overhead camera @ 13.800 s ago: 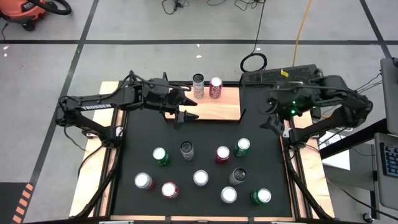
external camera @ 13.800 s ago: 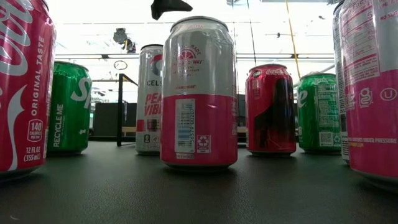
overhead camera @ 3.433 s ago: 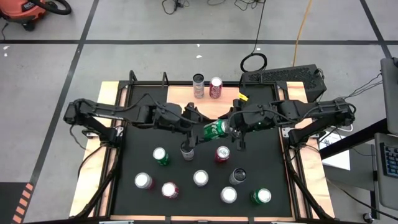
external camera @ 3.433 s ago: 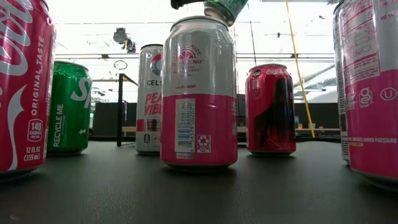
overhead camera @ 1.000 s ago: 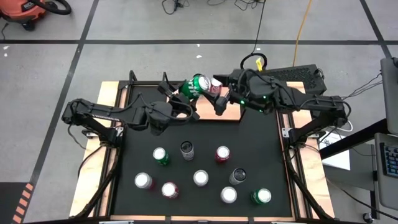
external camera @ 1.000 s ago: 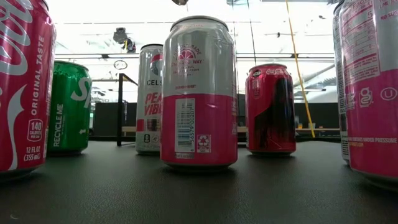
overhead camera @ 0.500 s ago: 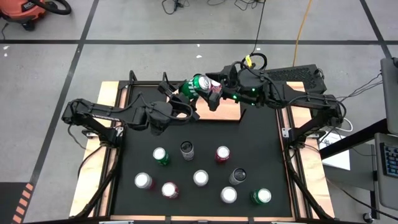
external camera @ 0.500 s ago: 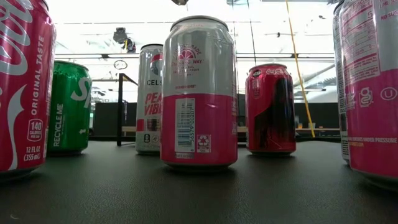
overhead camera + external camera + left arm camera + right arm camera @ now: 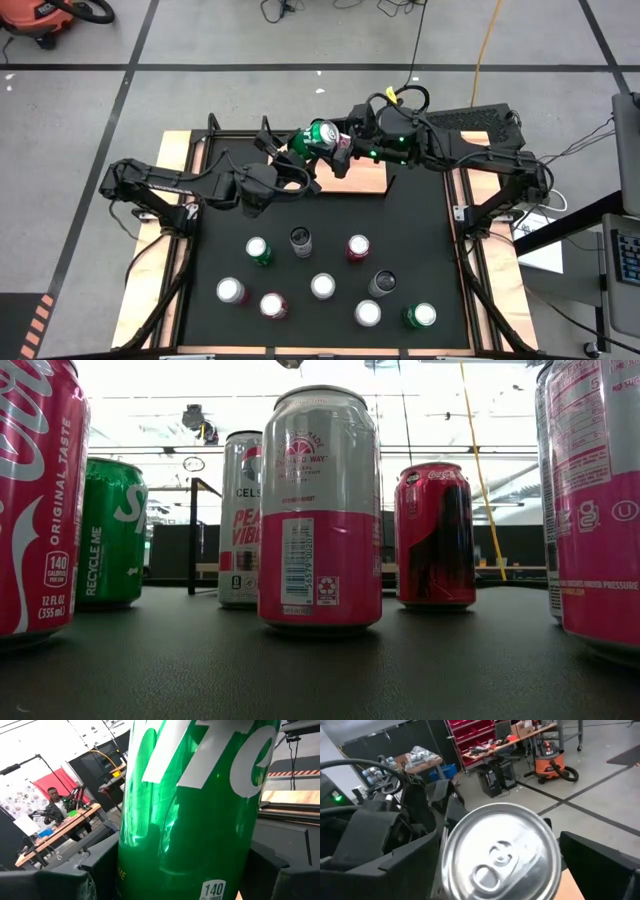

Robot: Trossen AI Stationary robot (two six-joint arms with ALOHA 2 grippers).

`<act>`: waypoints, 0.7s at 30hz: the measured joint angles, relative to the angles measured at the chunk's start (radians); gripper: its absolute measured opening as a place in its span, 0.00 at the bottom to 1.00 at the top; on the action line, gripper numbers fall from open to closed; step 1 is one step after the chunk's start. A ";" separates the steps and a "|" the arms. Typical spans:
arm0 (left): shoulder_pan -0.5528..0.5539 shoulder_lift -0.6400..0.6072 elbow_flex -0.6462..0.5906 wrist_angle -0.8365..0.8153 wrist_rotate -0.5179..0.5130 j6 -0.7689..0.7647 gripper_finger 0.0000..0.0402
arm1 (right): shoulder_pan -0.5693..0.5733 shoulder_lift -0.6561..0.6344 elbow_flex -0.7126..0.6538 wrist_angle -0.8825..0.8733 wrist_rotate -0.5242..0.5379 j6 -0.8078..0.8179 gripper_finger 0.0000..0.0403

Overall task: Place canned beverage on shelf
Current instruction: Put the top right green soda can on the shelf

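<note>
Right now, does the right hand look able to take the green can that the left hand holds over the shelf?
Probably yes: the right hand is open right beside the green can, whose top faces it, and nothing lies between them.

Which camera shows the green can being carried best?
The high view: the green can sits in the left gripper over the shelf. The left wrist view shows only its side, the right wrist view its top, the low view nothing.

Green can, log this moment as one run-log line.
left claw: shut on green can | right claw: open | location: over shelf
</note>
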 joint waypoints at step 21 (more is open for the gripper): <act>0.001 0.000 -0.001 -0.024 0.008 -0.022 0.79 | -0.009 -0.004 0.000 -0.022 -0.044 0.019 0.67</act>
